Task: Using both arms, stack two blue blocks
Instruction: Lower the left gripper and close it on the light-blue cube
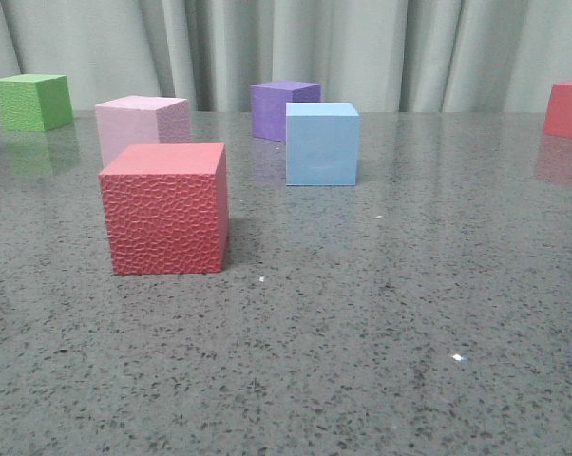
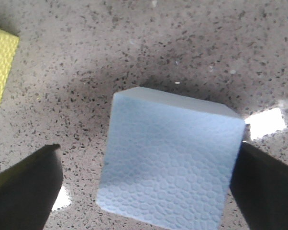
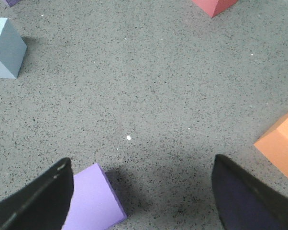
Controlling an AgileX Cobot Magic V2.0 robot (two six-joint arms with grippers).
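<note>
One pale blue block (image 1: 322, 142) stands mid-table in the front view, and the right wrist view shows it far from the fingers (image 3: 5, 48). A second blue block (image 2: 168, 158), with a pebbled top face, sits on the table between the fingers of my left gripper (image 2: 146, 165). That gripper is open: one finger (image 2: 266, 187) is at the block's edge and the other finger (image 2: 24, 187) stands clear of it. My right gripper (image 3: 141, 165) is open over bare table, with a purple cube (image 3: 91, 201) beside one finger. Neither arm shows in the front view.
In the front view a red cube (image 1: 164, 209), a pink cube (image 1: 142, 123), a green cube (image 1: 31, 101), a purple cube (image 1: 282, 106) and another red cube (image 1: 568, 108) stand around. A yellow cube (image 2: 0, 62) lies near the left gripper. An orange cube (image 3: 280, 148) lies near the right gripper.
</note>
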